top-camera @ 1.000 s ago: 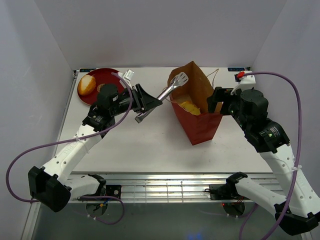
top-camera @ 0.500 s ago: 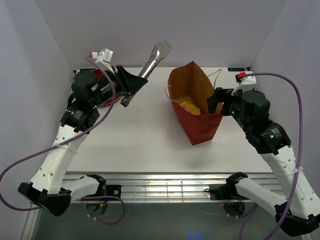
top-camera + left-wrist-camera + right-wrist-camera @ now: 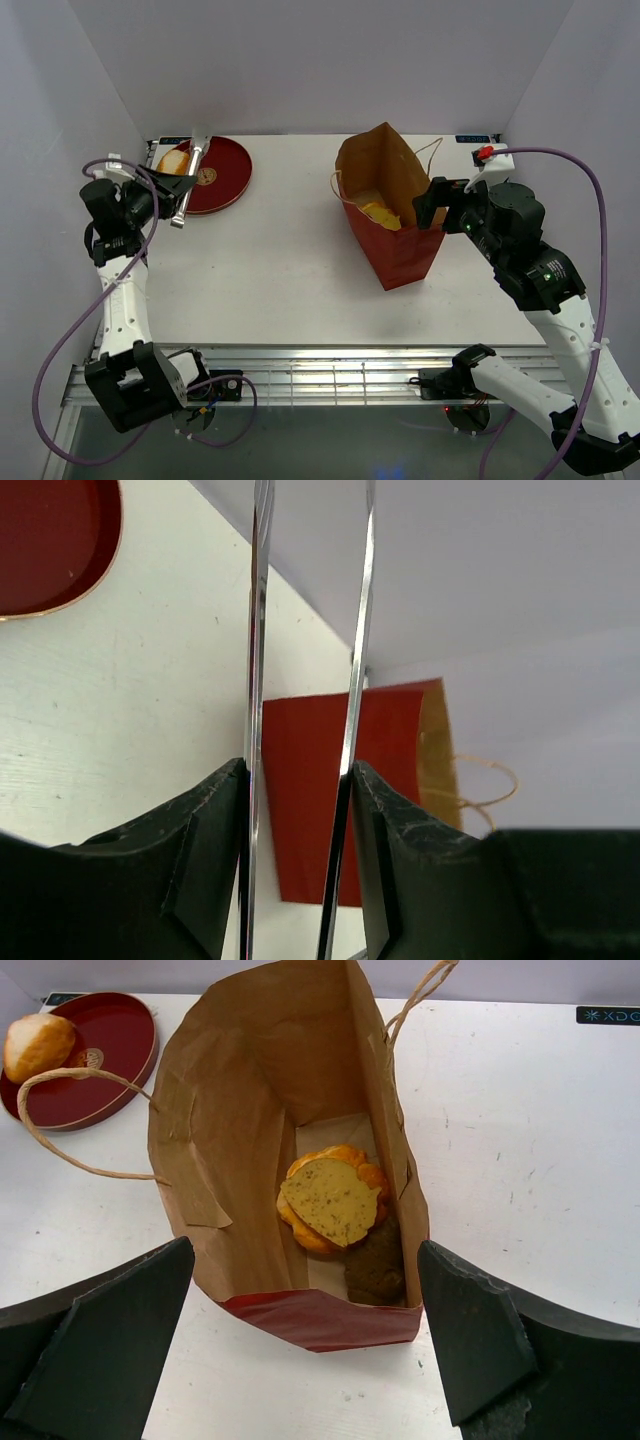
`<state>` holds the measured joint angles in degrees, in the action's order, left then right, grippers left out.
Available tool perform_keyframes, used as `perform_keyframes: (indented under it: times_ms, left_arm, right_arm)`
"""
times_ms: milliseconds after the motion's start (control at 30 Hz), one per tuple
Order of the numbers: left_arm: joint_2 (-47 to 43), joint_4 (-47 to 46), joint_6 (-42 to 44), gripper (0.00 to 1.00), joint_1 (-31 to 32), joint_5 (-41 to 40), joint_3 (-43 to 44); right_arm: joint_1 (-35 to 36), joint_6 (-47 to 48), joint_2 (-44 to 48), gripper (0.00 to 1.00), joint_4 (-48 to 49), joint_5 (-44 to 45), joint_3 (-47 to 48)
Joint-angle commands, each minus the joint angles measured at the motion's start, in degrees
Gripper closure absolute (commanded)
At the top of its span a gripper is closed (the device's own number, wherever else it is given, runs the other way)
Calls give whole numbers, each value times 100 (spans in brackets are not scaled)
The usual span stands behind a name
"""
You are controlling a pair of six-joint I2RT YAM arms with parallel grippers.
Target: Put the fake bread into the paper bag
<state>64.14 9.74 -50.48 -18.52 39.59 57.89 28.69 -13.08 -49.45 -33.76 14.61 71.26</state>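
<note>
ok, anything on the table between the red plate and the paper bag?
Nothing: in the top view the table between the red plate and the paper bag is bare.

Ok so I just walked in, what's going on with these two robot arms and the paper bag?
The left claw is shut on metal tongs, which reach over the red plate next to the golden roll, the one piece not yet bagged. Whether they touch it isn't clear. The right claw stands open by the paper bag's mouth. Inside lie the orange ridged bun, the yellow-brown piece on top of it, and the dark brown piece beside them.
</note>
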Motion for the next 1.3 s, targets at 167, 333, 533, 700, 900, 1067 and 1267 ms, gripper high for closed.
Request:
perform_keyframes:
  times_ms: [167,333,533,700,900,1067,1267]
  left_arm:
    - [318,-2158,-1948,46,-933,980,-1244]
    - [634,-2766,-2563,46,-1135,1006,-1614]
    - [1241,-3302,-3098,44,-1206,875,-1702]
    - [1504,-3408,-3319,43,-1206,515,-1781]
    - [1874,-3549,-3574,43,-1206,181,-1790]
    - [2181,-3593,-3680,42,-1215,-65,-1711]
    - [2717,-3856,-3890,42,-1206,-154,-1658]
  right_arm:
    - [32,-19,58,2,115,-301,89]
    - [40,-28,41,2,124,-371,89]
    - [40,-45,32,2,159,-459,107]
    - [40,-37,32,2,177,-468,89]
    - [40,-19,-21,2,203,-468,54]
    - [40,-19,-65,2,212,-468,54]
    - [40,-10,-135,2,238,-486,54]
